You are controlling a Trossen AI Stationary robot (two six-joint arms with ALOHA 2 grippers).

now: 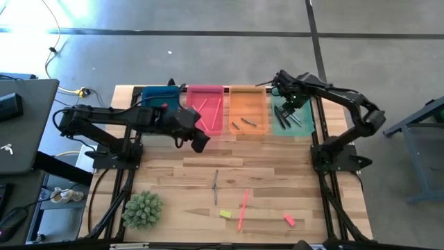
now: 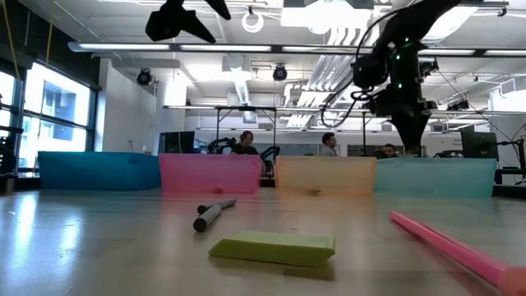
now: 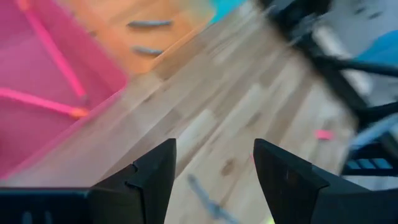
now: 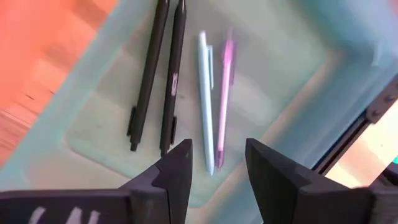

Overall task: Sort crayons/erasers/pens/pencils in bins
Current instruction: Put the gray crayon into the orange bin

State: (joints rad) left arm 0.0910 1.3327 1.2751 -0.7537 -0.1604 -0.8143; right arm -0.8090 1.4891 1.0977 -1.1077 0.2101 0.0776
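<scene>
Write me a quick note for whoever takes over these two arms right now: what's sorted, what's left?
Right gripper: jaws open, empty, over the green bin, which holds four pens.
Left gripper: jaws open, empty, near the pink bin.
Done: pink bin holds pink pencils; orange bin holds two crayons. What's in the blue bin can't be made out.
Left on the table: a dark pen, a pink pencil, a yellow eraser, a red eraser.

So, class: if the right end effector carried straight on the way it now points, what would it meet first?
The right end effector is open and points down into the teal-green bin. Most likely it would first meet the light blue pen and pink pen lying on the bin floor, though depth is hard to judge.
</scene>
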